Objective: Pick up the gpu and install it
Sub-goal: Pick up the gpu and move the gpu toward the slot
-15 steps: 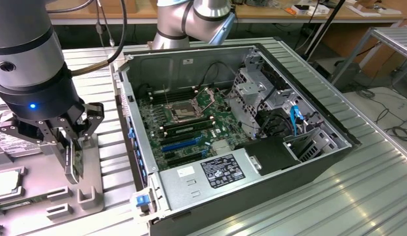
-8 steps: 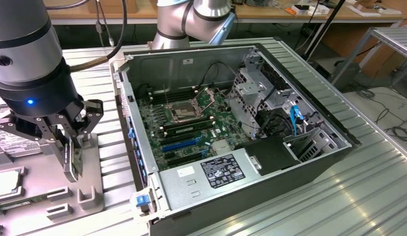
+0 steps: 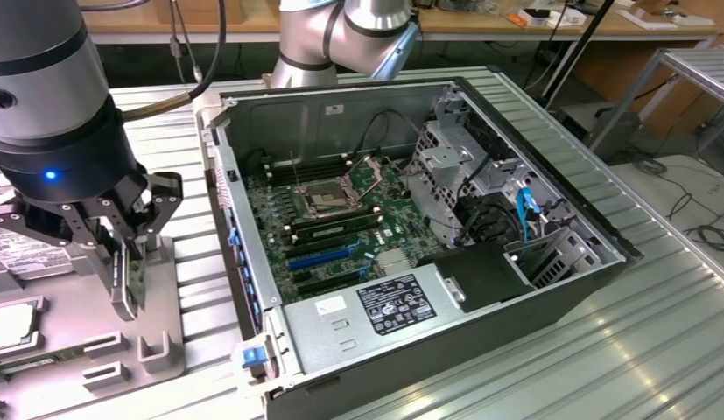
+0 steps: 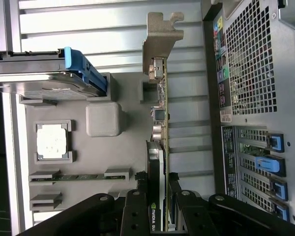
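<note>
Tool [image 3: 119, 262] clamping gpu [image 4: 163, 113] between both fingers, thin card standing on edge at grey moulded tray [image 4: 103, 157]; lifted or seated, cannot tell. Silver bracket [image 4: 160, 34] sticking out at card end far from tool, open ribbed metal tabletop [image 4: 88, 39] lying beyond. Perforated case [image 4: 255, 73] rear standing near on one side of tool, blue slot latches [image 4: 268, 164] showing. Hard drive [image 4: 49, 83] in blue carrier sitting on other side. "NVIDIA" lettering showing on black card face beside fingers.
</note>
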`<state>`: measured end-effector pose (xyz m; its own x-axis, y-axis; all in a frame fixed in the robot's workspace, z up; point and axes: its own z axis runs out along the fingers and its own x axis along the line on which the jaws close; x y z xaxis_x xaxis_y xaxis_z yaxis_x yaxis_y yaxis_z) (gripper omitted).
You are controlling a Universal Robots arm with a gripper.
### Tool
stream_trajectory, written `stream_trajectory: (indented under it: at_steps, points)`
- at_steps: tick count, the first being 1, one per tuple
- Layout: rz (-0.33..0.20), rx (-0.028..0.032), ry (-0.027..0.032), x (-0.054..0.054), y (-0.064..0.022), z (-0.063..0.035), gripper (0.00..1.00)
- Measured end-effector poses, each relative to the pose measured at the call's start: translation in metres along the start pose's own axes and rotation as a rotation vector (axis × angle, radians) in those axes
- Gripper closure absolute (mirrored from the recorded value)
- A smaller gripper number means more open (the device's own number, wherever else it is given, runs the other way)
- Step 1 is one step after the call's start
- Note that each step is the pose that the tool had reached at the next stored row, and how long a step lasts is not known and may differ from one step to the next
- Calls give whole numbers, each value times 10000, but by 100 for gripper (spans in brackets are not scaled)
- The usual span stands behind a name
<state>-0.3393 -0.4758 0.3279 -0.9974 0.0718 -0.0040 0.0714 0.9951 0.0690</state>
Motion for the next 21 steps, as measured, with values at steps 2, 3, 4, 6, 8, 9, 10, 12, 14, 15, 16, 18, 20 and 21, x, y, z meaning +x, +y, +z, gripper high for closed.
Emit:
stream_trajectory:
  at_steps: [2,3,4,6,8,9,10,12,14,15,16,18,20,21]
  points:
    - [0,-9,1,0,1,-12,73]
    - [0,-12,1,0,1,-16,73]
    - [0,-15,1,-1,2,-21,73]
    - [0,-20,2,0,2,-32,73]
    - [0,-28,3,0,3,-49,73]
    - [0,-31,2,0,4,-55,73]
    - [0,-34,3,0,4,-64,73]
    - [0,-41,3,-1,5,-77,73]
    - [0,-45,3,-1,6,-86,73]
    - [0,-46,4,-1,6,-91,73]
    - [0,-47,4,-1,7,-97,73]
    - [0,-52,4,-1,7,-108,73]
    - [0,-56,4,-1,8,-121,73]
    - [0,-60,5,-1,9,-129,73]
